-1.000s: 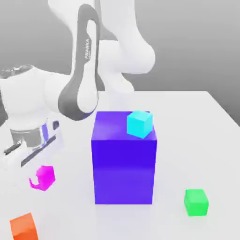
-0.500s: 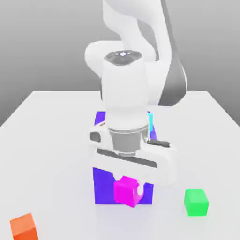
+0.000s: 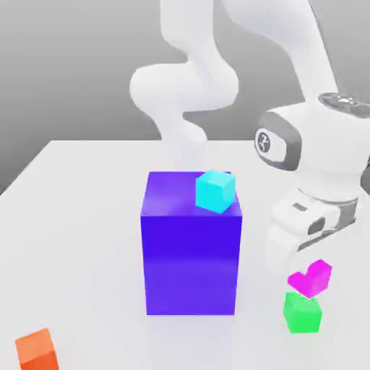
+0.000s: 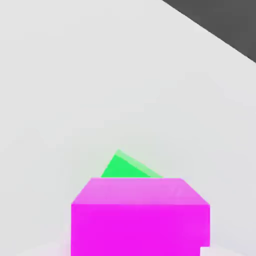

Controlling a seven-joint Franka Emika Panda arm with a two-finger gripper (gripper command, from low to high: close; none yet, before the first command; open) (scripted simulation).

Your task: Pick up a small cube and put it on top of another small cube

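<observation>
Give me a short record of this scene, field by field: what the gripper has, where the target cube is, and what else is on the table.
gripper: shut on the magenta cube, held just above the green cube
green cube: on the white table, near the exterior view's right
stacking: not yet done; magenta cube not released
purple-blue block: upright mid-table
cyan cube: on top of that block
orange cube: on the table, at the exterior view's lower left

White arm arches over to the exterior view's right, wrist pointing down; gripper (image 3: 309,278) closed, apparently clamping the magenta cube (image 3: 311,279).
</observation>
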